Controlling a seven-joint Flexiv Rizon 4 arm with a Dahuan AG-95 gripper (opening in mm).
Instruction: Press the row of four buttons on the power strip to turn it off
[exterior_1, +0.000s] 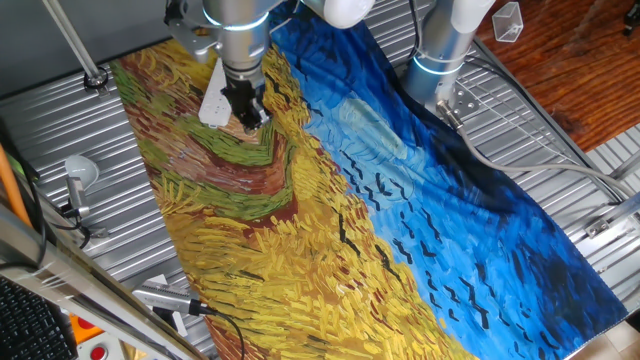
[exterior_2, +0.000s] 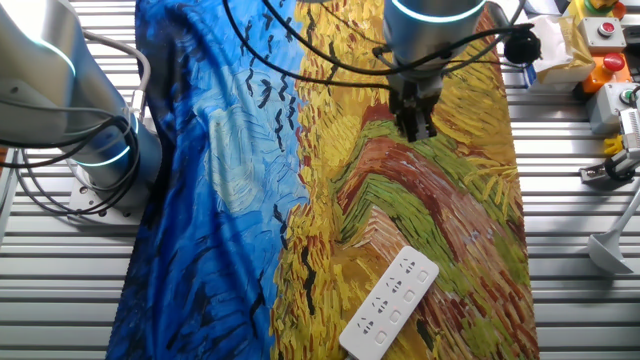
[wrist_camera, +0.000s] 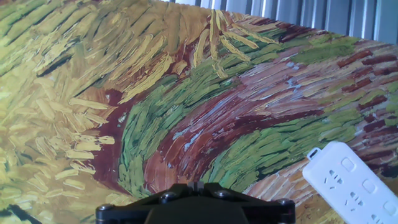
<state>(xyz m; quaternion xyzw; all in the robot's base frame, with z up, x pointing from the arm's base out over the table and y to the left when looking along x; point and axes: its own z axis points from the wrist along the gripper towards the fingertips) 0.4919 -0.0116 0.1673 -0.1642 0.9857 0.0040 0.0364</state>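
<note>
The white power strip (exterior_2: 390, 302) lies slantwise on the painted cloth (exterior_2: 220, 200), near the front edge in the other fixed view. The four buttons (exterior_2: 409, 291) show as pale rounded marks along one long side of its top face. In the hand view the power strip (wrist_camera: 354, 186) sits at the lower right, with buttons (wrist_camera: 368, 185) visible on it. My gripper (exterior_2: 415, 130) hangs over the brown and green swirl, well apart from the strip. In the one fixed view the gripper (exterior_1: 250, 122) partly covers the power strip (exterior_1: 212, 106). The fingertips (wrist_camera: 195, 185) touch each other and hold nothing.
A second robot arm's base (exterior_2: 95, 150) stands beside the cloth's blue side. A grey round-headed lamp-like object (exterior_1: 80, 172) sits on the slatted table (exterior_1: 60, 130). Button boxes (exterior_2: 600, 35) and cables crowd one corner. A metal tool (exterior_1: 165, 300) lies near the cloth's edge.
</note>
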